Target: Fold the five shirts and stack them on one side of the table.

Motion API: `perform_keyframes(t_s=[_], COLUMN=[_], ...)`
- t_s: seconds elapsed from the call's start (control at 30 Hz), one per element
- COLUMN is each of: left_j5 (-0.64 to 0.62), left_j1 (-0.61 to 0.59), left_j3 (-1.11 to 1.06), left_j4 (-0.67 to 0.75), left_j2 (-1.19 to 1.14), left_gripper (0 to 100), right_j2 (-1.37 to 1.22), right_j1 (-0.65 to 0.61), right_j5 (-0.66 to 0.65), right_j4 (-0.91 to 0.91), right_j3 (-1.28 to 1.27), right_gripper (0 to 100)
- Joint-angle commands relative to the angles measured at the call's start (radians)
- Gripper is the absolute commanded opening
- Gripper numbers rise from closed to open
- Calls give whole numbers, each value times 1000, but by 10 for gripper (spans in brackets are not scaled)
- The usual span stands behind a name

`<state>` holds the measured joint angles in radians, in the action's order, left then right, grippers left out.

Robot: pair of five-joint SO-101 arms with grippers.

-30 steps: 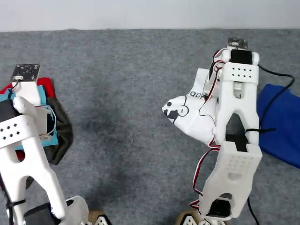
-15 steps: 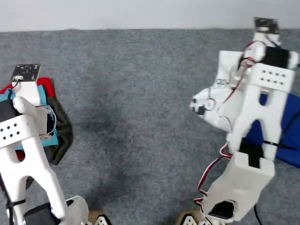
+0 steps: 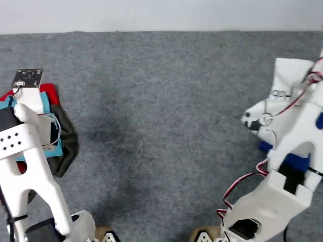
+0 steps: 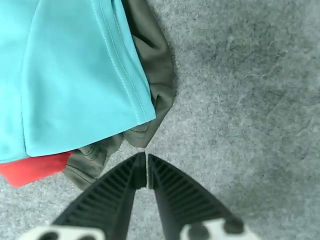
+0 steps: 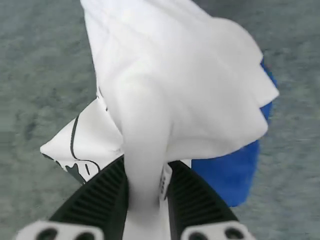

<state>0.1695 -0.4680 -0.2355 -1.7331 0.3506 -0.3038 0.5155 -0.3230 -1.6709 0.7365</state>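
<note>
Right wrist view has the right gripper pinching a bunch of the white shirt, lifted over the blue shirt near the table's right edge, seemingly for carrying, while the left gripper, fingers pressed together, hangs beside the stack.

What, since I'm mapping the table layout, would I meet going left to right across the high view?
shirt stack → table → white shirt. The blue shirt lies under the white one, overlapping it, so it is left out of the order.
</note>
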Motion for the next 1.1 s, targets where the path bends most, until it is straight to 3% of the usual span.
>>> perform_keyframes(t_s=[0.0, 0.4, 0.7, 0.77, 0.93, 1.07], left_j5=[2, -21, -34, -34, -34, -34], left_j1=[-5, -3, -3, -3, -3, -2], left_j3=[8, 7, 7, 7, 7, 7], left_j4=[-18, -18, -18, -18, -18, -18], left_j2=[38, 38, 38, 38, 38, 38], left_gripper=[13, 13, 13, 13, 13, 13], right_j2=[62, -145, -157, -194, -213, -136], right_j1=[54, 117, 120, 148, 171, 139], right_j5=[-31, -87, -95, -106, -135, -83], right_j4=[58, 134, 145, 170, 196, 196], right_j3=[48, 49, 54, 54, 54, 54], right_gripper=[9, 9, 17, 54, 277, 289])
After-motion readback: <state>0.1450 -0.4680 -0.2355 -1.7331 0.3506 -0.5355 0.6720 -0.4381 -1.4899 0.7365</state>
